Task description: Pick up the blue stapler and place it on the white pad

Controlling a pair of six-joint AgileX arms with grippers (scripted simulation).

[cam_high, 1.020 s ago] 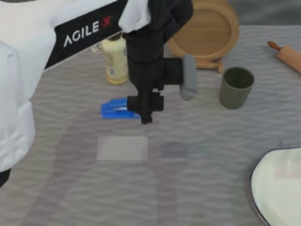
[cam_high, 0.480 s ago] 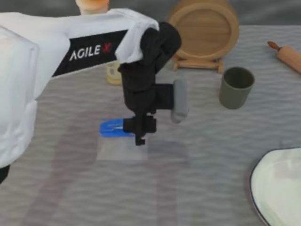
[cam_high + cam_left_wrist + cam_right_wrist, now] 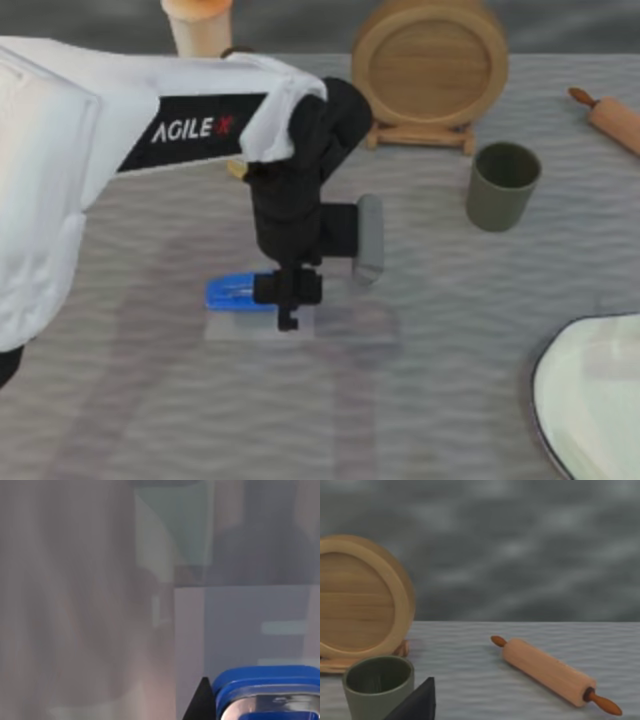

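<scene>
The blue stapler (image 3: 233,292) lies lengthwise in my left gripper (image 3: 287,296), which is shut on its right end. It sits over the far edge of the white pad (image 3: 255,327), a pale rectangle on the grey cloth; whether they touch I cannot tell. In the left wrist view the stapler (image 3: 265,685) shows its grey metal part beside one dark finger (image 3: 203,705), with the pad (image 3: 240,625) beyond it. My right arm is outside the top view; its wrist view shows only one dark fingertip (image 3: 418,702).
A bottle with a tan cap (image 3: 200,22) stands at the back, mostly hidden by my left arm. A round wooden board on a stand (image 3: 430,65), a green cup (image 3: 503,185), a rolling pin (image 3: 610,120) and a white plate (image 3: 590,395) occupy the right side.
My left gripper has carried the stapler from beside the bottle toward the table's near side and lower, so it now overlaps the pad's far edge.
</scene>
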